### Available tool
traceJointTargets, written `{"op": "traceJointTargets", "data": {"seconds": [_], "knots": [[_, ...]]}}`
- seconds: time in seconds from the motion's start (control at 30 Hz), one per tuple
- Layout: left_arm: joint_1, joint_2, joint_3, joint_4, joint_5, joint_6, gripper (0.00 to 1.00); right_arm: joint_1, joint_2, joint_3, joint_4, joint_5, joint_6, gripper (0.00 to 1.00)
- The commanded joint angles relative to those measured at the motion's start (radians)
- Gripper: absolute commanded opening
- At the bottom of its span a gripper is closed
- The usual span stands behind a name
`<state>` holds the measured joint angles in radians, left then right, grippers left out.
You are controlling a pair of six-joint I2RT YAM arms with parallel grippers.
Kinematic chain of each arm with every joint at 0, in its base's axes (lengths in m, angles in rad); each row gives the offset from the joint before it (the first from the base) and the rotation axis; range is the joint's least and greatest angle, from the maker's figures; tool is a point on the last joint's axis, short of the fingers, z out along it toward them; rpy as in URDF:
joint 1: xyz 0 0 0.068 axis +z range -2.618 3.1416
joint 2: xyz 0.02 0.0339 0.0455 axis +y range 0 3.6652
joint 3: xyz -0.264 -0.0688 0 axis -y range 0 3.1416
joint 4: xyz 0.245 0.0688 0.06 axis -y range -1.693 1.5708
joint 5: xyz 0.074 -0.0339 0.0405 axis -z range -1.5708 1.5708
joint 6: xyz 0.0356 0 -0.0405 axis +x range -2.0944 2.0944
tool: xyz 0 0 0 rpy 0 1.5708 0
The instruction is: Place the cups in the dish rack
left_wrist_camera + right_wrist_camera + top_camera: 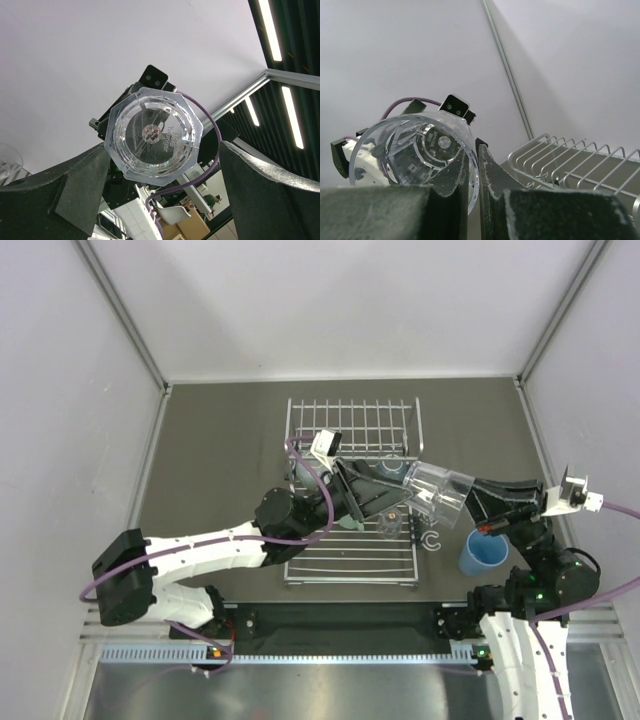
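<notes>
My right gripper [473, 150] is shut on the rim of a clear tumbler [410, 150], one finger inside the wall and one outside. It holds the tumbler [440, 490] on its side above the dish rack's [350, 550] right edge. The open left gripper [398, 496] faces the tumbler's base [154, 134], which sits ahead of and between its spread fingers [75, 190] without touching them. A light-blue tumbler [483, 555] stands on the table right of the rack. A small clear cup [390, 525] and a mint-green mug [350, 524], partly hidden by the left arm, are on the rack.
The rack's upright grid panel [355, 425] stands behind both grippers, and its bars [570, 160] show in the right wrist view. A white C-shaped clip [432, 540] lies beside the rack's right edge. White walls enclose the table on three sides.
</notes>
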<state>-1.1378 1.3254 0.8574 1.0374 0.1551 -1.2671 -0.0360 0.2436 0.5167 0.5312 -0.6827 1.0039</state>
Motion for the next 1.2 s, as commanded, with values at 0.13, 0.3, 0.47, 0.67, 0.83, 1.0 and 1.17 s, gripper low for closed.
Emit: {"op": "traceJointTargets", "data": {"seconds": [0.13,0.3,0.47,0.67,0.83,1.0,1.17], "knots": [[-0.016,0.001,0.092,0.041,-0.029,0.018,0.93,-0.013,0.003,-0.013,0.025,-0.028,-0.034,0.0],[-0.019,0.008,0.12,0.015,-0.046,0.012,0.92,-0.013,-0.001,-0.029,0.044,-0.034,-0.034,0.0],[-0.027,-0.003,0.121,-0.039,-0.077,0.002,0.88,-0.013,-0.004,-0.03,0.026,-0.046,-0.068,0.0],[-0.03,-0.011,0.126,-0.066,-0.085,-0.006,0.83,-0.013,-0.02,-0.032,0.0,-0.075,-0.123,0.0],[-0.031,-0.023,0.117,-0.065,-0.091,-0.002,0.73,-0.013,-0.032,-0.032,-0.037,-0.081,-0.162,0.0],[-0.031,-0.025,0.114,-0.054,-0.08,0.0,0.43,-0.013,-0.026,-0.043,-0.023,-0.09,-0.157,0.0],[-0.031,-0.043,0.109,-0.089,-0.089,0.014,0.0,-0.013,-0.017,-0.04,-0.043,-0.089,-0.162,0.12]]}}
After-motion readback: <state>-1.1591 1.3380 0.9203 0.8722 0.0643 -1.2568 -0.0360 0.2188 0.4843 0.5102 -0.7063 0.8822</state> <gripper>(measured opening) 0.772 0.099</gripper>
